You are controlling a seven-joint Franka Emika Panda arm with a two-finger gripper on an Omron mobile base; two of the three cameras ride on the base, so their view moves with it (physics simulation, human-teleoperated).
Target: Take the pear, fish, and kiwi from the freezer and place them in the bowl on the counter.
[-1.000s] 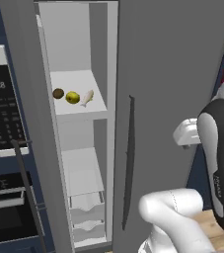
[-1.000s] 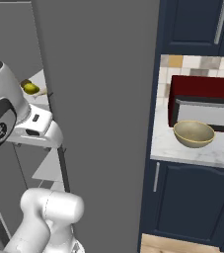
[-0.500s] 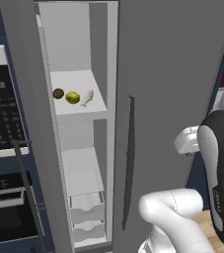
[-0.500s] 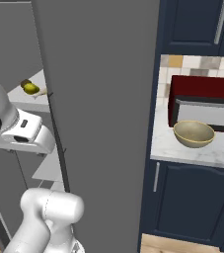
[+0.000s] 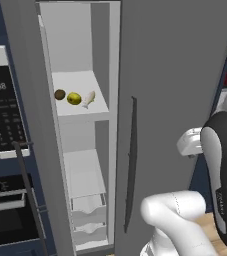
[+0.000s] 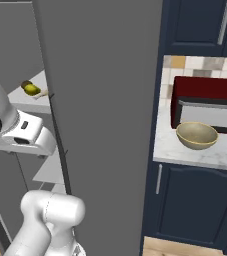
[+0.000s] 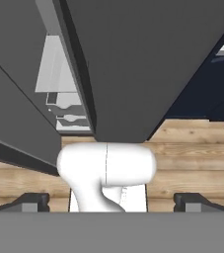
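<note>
Lowered since a second ago, the arm carries its pincer (image 7: 111,200) spread wide, empty, facing down at the floor.

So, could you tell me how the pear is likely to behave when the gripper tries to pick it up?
The pear looks roundish and lies loose on the flat white shelf, so a nudge would probably roll it. The kiwi and fish flank it closely, so wide jaws may bump them. Its smooth skin could slip.

freezer door (image 5: 175,100): matt grey, smooth
freezer shelves (image 5: 80,102): smooth white plastic look
table (image 6: 195,152): white marble pattern, grey veins
bowl (image 6: 197,136): matt tan, speckled inside
floor (image 7: 192,163): light wood planks
</note>
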